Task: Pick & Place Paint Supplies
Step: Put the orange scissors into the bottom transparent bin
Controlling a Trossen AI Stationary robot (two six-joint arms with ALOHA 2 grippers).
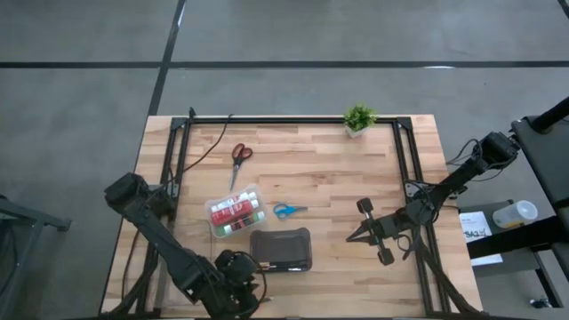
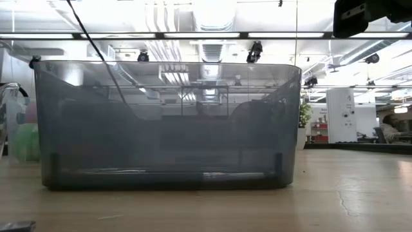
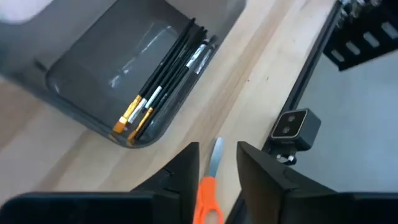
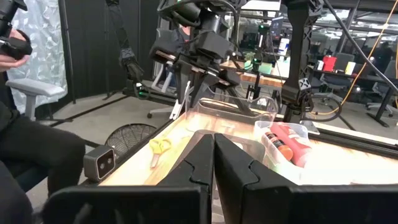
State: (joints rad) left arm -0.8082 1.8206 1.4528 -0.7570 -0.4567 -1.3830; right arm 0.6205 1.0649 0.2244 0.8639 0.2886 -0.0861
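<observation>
My left gripper (image 3: pixel 217 147) is open at the table's near edge (image 1: pixel 242 269), just left of the dark grey case (image 1: pixel 281 250). It hangs above the orange-handled scissors (image 3: pixel 206 194), which lie flat on the wood (image 4: pixel 158 148), in line with the gap between its fingers. Several thin brushes (image 3: pixel 165 81) lie inside the case. A clear box (image 1: pixel 236 214) holds the red, white and green paint tubes. The red scissors (image 1: pixel 240 155) and the blue scissors (image 1: pixel 286 211) lie flat on the table. My right gripper (image 1: pixel 353 236) is shut and waits right of the case.
A small potted plant (image 1: pixel 358 118) stands at the far edge. A black frame runs along the table's sides, and a small camera block (image 3: pixel 296 127) sits on the near rail close to the orange scissors. A seated person (image 4: pixel 25 124) is beyond the table's near side.
</observation>
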